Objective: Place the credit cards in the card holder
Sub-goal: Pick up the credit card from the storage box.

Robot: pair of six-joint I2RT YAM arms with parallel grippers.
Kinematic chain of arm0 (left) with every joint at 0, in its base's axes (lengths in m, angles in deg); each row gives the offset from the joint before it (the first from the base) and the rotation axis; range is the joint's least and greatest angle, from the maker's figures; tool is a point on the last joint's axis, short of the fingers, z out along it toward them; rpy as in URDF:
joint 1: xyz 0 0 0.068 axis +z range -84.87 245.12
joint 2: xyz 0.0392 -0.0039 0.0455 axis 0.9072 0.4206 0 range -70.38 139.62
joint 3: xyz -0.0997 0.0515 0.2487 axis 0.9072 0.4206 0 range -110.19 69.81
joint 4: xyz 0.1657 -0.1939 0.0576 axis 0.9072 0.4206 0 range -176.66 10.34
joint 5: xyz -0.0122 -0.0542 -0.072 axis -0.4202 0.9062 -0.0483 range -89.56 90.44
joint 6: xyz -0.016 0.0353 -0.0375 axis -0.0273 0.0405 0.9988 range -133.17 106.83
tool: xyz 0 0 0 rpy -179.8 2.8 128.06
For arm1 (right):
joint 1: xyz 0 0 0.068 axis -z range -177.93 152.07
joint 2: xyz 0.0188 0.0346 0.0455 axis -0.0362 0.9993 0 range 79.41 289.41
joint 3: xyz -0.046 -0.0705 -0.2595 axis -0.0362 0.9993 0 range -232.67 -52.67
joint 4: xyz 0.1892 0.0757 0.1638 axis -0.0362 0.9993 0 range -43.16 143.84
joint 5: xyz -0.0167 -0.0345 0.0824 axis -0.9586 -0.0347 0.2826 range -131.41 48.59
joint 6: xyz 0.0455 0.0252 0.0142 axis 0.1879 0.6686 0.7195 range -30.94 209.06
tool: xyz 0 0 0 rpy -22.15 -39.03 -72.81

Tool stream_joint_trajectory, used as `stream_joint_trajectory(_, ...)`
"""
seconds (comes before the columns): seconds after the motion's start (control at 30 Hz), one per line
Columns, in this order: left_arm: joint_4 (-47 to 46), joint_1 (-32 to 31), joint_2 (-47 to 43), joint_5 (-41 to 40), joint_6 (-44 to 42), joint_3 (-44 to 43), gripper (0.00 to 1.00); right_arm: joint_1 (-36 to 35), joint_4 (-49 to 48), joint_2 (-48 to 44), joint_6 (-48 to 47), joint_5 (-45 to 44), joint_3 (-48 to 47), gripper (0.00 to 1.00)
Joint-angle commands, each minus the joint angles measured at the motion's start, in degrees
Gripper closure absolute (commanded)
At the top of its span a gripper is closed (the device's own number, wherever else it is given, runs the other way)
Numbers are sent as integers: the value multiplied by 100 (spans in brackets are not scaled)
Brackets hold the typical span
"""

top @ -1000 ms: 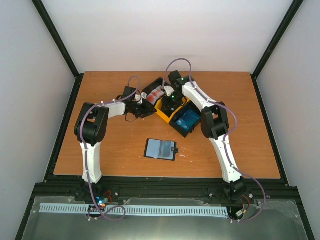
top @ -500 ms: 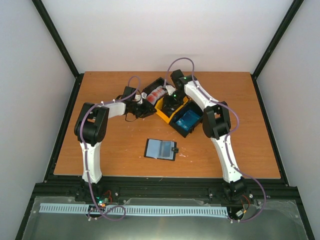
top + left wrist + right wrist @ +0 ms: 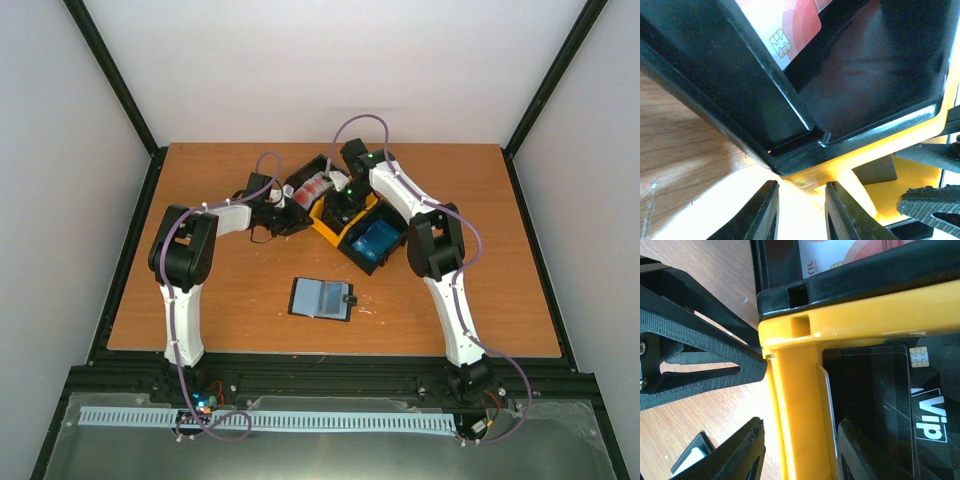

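The card holder (image 3: 322, 298) lies open and flat on the table, grey-blue pockets up, away from both grippers. Credit cards sit in three joined bins: red-and-white ones (image 3: 314, 186) (image 3: 785, 30) in the far black bin, a dark "Vip" card (image 3: 880, 405) in the yellow bin (image 3: 328, 224), and blue ones (image 3: 377, 240) in the near black bin. My right gripper (image 3: 343, 205) (image 3: 800, 450) is open and straddles the yellow bin's wall, where a thin card (image 3: 826, 405) stands edge-on. My left gripper (image 3: 290, 215) (image 3: 801, 210) is open and empty at the black bin's corner.
The bins (image 3: 805, 150) lie diagonally at the table's back centre. The two grippers are close together: the left finger (image 3: 700, 357) shows in the right wrist view, and the right fingers (image 3: 930, 200) show in the left wrist view. Bare wood (image 3: 210, 300) surrounds the wallet.
The right arm's elbow has swung a little to the right and its gripper has shifted slightly at the yellow bin. The left arm, bins and wallet have not moved.
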Motion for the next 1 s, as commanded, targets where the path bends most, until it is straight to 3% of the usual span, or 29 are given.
stream_joint_trajectory(0.0,119,-30,192,-224,-67,-206,72,-182,595,-10,-35,21,173,60)
stream_joint_trajectory(0.33,119,-22,194,-230,-136,-242,72,-183,640,-167,-23,-76,597,61)
stream_joint_trajectory(0.7,119,-21,166,-279,-140,-245,72,-184,438,-205,116,-574,-172,85)
stream_joint_trajectory(0.9,119,-22,137,-258,-173,-244,72,-181,412,-312,130,-807,-184,94)
stream_joint_trajectory(0.97,119,-22,130,-253,-167,-238,72,-177,440,-279,116,-822,-173,92)
